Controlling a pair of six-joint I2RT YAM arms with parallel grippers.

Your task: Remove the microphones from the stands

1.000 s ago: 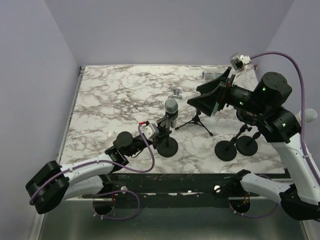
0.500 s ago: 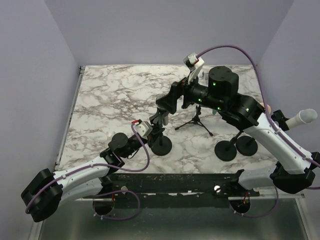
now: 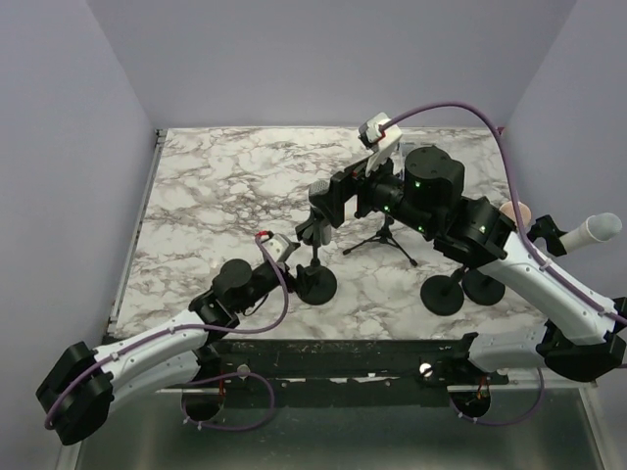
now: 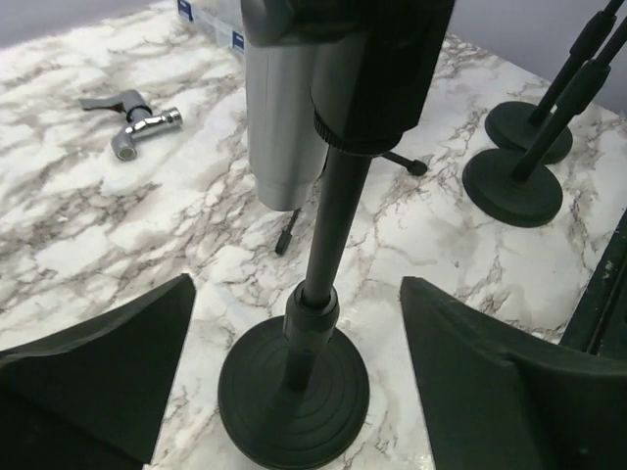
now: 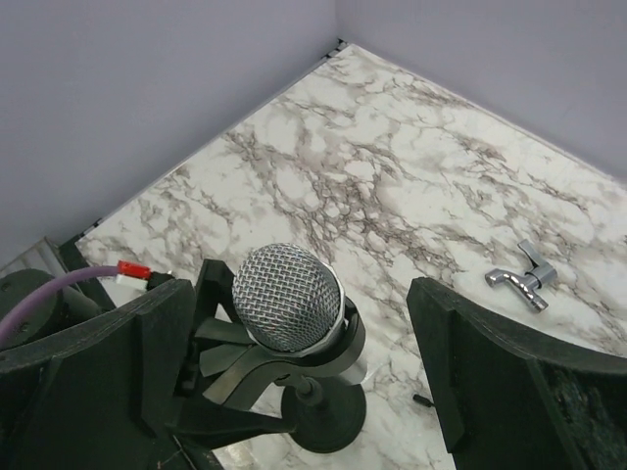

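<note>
The microphone [image 5: 289, 297], with a silver mesh head and silver body [image 4: 282, 127], sits upright in the black clip [image 5: 245, 367] of a stand. The stand has a thin pole [image 4: 331, 235] and a round black base [image 4: 294, 397]. My right gripper [image 5: 299, 289] is open, one finger on each side of the mesh head, touching neither side. My left gripper [image 4: 297, 294] is open low down, its fingers [image 4: 98, 382] standing wide on either side of the pole above the base. From above, the right gripper [image 3: 325, 201] hangs over the stand and the left gripper [image 3: 302, 266] sits beside the base [image 3: 316, 285].
A chrome tap fitting [image 5: 519, 279] lies on the marble behind the stand. A small tripod stand [image 3: 384, 238] and two more round-based stands [image 3: 443, 294] [image 3: 483, 284] are to the right. Purple walls close in the back and both sides.
My left gripper has opened off the stand pole. My right arm swung left from the right side, and its open fingers now sit around the microphone's head.
</note>
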